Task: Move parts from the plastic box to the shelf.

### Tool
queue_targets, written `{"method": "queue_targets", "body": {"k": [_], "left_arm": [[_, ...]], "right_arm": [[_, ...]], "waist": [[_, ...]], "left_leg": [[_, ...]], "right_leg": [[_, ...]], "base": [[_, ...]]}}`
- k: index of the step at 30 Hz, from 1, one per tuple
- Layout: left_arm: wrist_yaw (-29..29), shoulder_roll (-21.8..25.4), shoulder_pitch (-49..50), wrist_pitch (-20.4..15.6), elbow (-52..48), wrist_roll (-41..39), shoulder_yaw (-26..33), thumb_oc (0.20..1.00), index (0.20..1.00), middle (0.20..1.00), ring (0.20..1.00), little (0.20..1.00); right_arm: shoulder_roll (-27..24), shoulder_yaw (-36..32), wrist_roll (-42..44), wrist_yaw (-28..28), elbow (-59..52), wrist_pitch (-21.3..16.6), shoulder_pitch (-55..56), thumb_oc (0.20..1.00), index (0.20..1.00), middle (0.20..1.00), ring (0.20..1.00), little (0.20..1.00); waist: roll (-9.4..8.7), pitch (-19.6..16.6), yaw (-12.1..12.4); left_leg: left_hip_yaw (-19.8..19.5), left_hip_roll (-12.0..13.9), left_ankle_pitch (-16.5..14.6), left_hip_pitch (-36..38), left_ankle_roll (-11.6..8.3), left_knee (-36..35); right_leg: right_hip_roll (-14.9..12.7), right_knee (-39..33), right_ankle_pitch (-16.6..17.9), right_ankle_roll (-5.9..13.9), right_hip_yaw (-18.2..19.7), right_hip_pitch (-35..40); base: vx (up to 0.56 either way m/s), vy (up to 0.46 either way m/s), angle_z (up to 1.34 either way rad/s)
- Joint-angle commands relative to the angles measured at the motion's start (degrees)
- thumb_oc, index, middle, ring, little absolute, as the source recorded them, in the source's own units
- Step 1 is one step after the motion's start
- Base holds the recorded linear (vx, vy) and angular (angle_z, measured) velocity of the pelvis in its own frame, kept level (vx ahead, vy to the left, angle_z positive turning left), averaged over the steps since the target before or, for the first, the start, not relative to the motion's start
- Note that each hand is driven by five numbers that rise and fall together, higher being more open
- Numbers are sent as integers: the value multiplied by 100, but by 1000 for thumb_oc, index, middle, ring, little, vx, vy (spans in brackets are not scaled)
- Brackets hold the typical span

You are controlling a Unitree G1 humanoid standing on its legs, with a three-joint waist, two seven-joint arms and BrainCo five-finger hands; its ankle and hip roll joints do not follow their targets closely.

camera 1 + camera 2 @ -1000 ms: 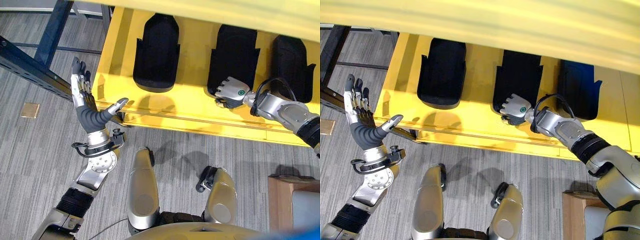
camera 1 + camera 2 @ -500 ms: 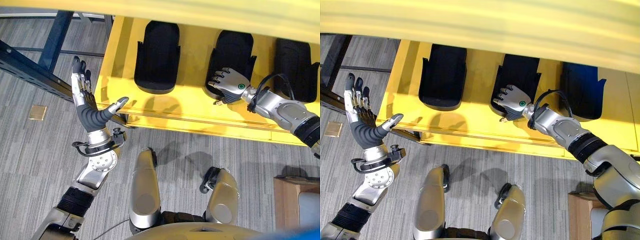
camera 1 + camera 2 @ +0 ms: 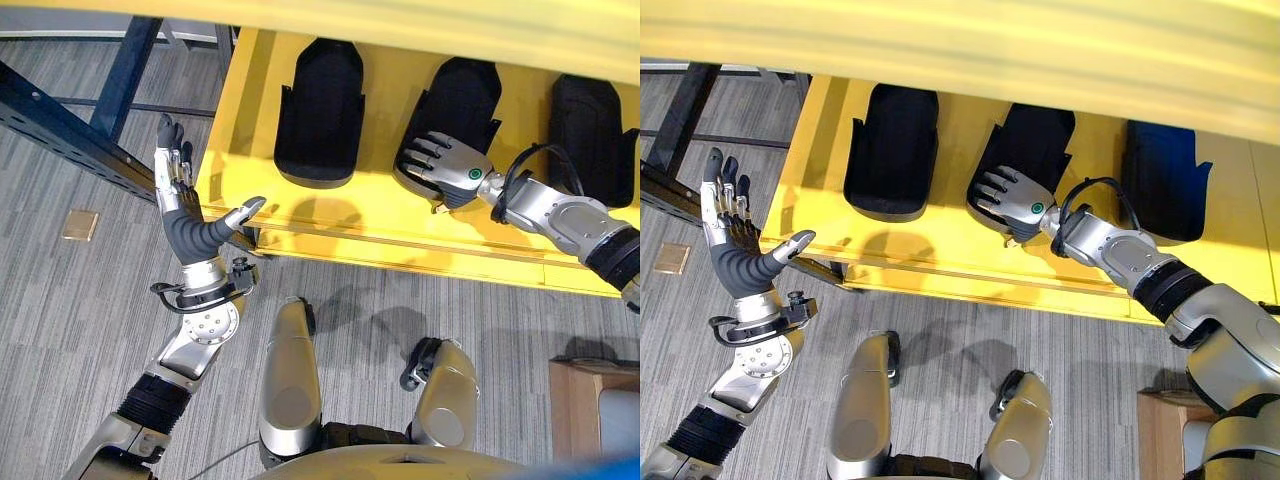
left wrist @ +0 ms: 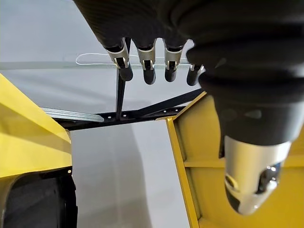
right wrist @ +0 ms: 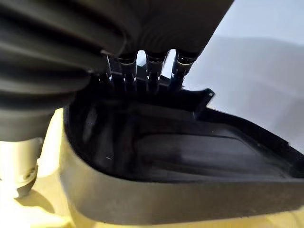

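Right hand [image 3: 445, 168]: fingers spread and straight, lying over the near end of the middle part [image 3: 455, 110] on the yellow shelf [image 3: 370, 215]; nothing pinched or wrapped. Its wrist view looks into that part's hollow, dark interior just past the fingertips.

Left hand [image 3: 185, 215]: raised off the shelf's left front corner, fingers straight and thumb out, holding nothing.

Parts: three black moulded trays in a row along the shelf, open side up, well apart from one another. Left part [image 3: 320, 110] sits nearest the left edge; right part [image 3: 590, 125] lies toward the right edge, partly behind the right forearm. All three rest flat, short rounded end toward the front edge.

Handling, judged: thin-walled shells, probably light and fairly stiff, with a matte rim that should not slip much. Best hold is likely the raised side wall or the rounded near lip, fingers inside and thumb outside.

Plastic box: cannot be identified here.
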Motion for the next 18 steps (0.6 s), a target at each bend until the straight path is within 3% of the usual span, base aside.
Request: {"method": "queue_targets", "body": {"k": [1,4,6,7,12,18], "left_arm": [[56,-149,-18,-178,-412,226,26,1000,1000,1000,1000,1000],[114,-165,-25,-88,-491,230,25,1000,1000,1000,1000,1000],[138,-196,-46,50,-623,230,49,1000,1000,1000,1000,1000],[134,-210,-68,132,-691,207,59,1000,1000,1000,1000,1000],[134,-253,-159,285,-777,162,57,1000,1000,1000,1000,1000],[102,-218,-214,307,-748,127,33,1000,1000,1000,1000,1000]], "right_arm": [[212,-86,706,488,378,697,7,1000,1000,1000,1000,1000],[300,-208,1308,732,403,967,151,1000,1000,1000,1000,1000],[542,-466,1955,1186,360,1414,351,1000,1000,1000,1000,1000],[667,-590,1939,1154,345,1394,440,200,200,200,200,200],[877,-681,1046,965,332,1016,424,200,200,200,200,200],[949,-540,650,823,393,1001,387,200,200,200,200,200]], "waist": [[169,-164,73],[188,-164,37],[207,-164,-2],[219,-164,-14],[270,-164,-11],[275,-164,25]], "left_leg": [[262,387,-399,369,238,-134],[267,374,-389,361,241,-147],[282,376,-369,364,226,-176],[285,364,-371,368,224,-184],[287,314,-362,403,228,-220],[273,301,-359,393,233,-221]], "right_leg": [[-96,297,77,-218,-395,-198],[-87,294,81,-219,-364,-224],[-89,278,93,-211,-340,-239],[-89,274,90,-213,-335,-240],[-87,252,90,-208,-340,-203],[-80,224,110,-192,-359,-183]], "base": [[0,0,0],[-16,35,-1],[-22,40,-2],[-22,54,-4],[-3,15,-2],[0,0,0]]}}
